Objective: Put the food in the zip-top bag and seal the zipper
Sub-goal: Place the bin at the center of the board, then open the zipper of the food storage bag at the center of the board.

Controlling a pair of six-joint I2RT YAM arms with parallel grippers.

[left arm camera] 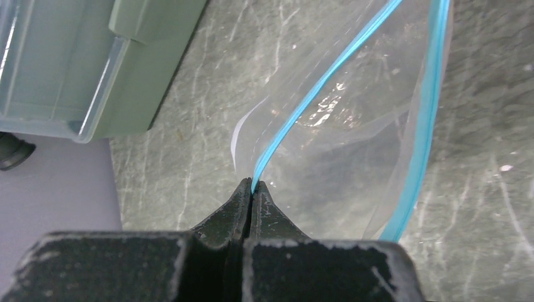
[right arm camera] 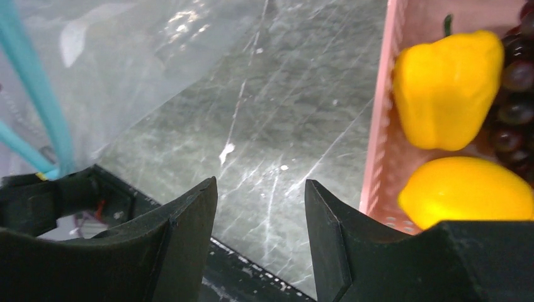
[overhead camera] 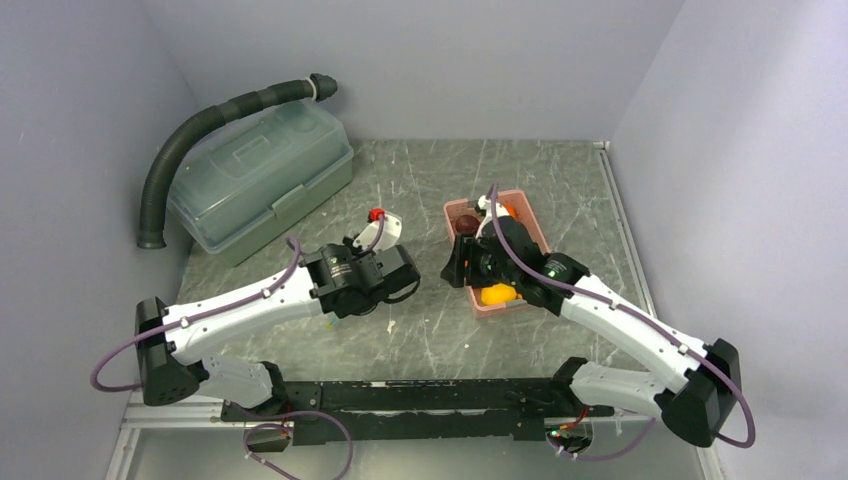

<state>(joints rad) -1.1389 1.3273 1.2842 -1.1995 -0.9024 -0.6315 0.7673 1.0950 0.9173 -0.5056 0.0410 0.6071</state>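
Note:
The clear zip-top bag (left arm camera: 352, 126) hangs with its mouth spread, its teal zipper (left arm camera: 315, 88) running in two strips. My left gripper (left arm camera: 253, 186) is shut on the end of one zipper strip and holds the bag above the table. The food lies in the pink basket (right arm camera: 381, 126): a yellow pepper-shaped piece (right arm camera: 444, 88), a yellow oval piece (right arm camera: 466, 192) and dark grapes (right arm camera: 516, 94). My right gripper (right arm camera: 259, 189) stands open and empty over bare table, between the bag (right arm camera: 126, 63) and the basket. In the top view it (overhead camera: 455, 268) sits at the basket's (overhead camera: 532, 225) left edge.
A translucent green-grey lidded box (overhead camera: 265, 180) stands at the back left, with a black ribbed hose (overhead camera: 210, 120) curving around it. A small white piece with a red spot (overhead camera: 385, 222) is part of my left gripper (overhead camera: 398, 262). Grey walls close in the table.

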